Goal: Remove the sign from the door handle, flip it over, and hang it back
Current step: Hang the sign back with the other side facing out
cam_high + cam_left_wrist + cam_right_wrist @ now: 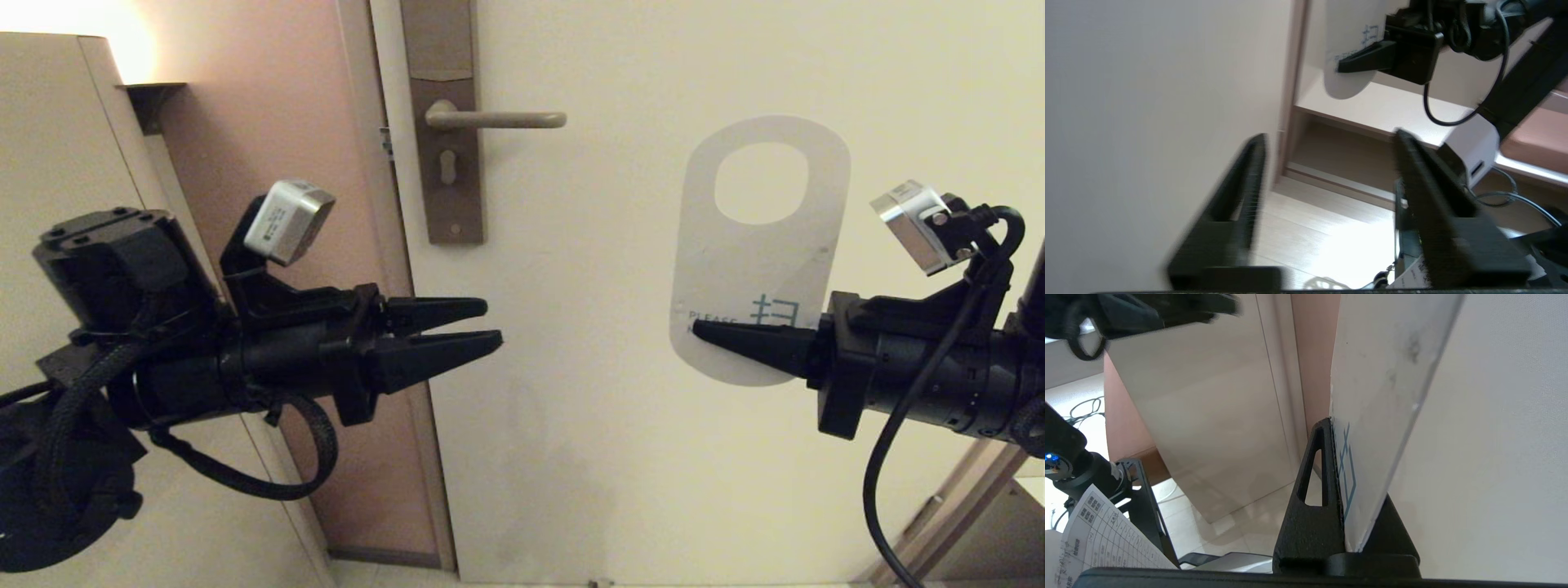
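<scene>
The sign (755, 261) is off the door handle (498, 120). Its white side with blue text faces me and its oval hole is at the top. My right gripper (702, 333) is shut on the sign's lower end and holds it upright in front of the door, to the right of the handle and below its level. In the right wrist view the sign (1372, 416) stands clamped between the two fingers. My left gripper (492, 324) is open and empty, below the handle, pointing toward the sign. In the left wrist view the sign (1347, 45) shows far off.
The handle sits on a tall brown-grey backplate (445, 131) with a keyhole, at the left edge of the cream door (637, 457). A pinkish wall panel (269, 131) and a beige cabinet side (49, 147) stand to the left. Printed paper (1094, 535) lies low by the robot.
</scene>
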Robot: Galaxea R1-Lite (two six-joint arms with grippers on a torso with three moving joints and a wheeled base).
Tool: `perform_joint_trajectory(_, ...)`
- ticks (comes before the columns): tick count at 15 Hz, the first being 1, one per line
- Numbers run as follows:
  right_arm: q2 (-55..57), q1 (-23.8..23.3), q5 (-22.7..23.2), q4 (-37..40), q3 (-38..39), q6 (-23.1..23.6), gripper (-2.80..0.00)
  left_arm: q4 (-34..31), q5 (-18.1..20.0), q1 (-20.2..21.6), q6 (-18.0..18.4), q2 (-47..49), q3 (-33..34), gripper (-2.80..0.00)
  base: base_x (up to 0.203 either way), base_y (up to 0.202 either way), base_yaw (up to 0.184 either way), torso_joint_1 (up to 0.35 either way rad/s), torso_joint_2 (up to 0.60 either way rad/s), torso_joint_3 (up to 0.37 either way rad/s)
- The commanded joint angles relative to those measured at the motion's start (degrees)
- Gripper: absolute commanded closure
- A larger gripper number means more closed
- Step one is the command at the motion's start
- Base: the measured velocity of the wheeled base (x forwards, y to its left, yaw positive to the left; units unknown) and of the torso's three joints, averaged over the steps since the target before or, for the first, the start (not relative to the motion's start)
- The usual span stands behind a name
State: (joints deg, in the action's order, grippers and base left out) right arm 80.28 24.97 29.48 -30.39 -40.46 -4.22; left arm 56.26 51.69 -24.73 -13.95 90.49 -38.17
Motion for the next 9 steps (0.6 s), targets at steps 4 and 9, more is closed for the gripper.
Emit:
perform_joint_trajectory(4, -1.7, 0.0, -5.1, -0.3, 0.4, 0.0, 0.00, 0.2, -5.7, 3.6, 1.6, -13.2, 10.1, 0.00, 0.000, 0.000, 0.000, 0.000, 0.00, 0.000)
perform_joint_trajectory(9, -4.5, 0.0, -10.3, -0.2, 2.0, 0.5, 0.00, -0.1, -29.9, 10.4, 12.9, -22.8, 21.4, 0.00, 0.000, 0.000, 0.000, 0.000, 0.00, 0.000)
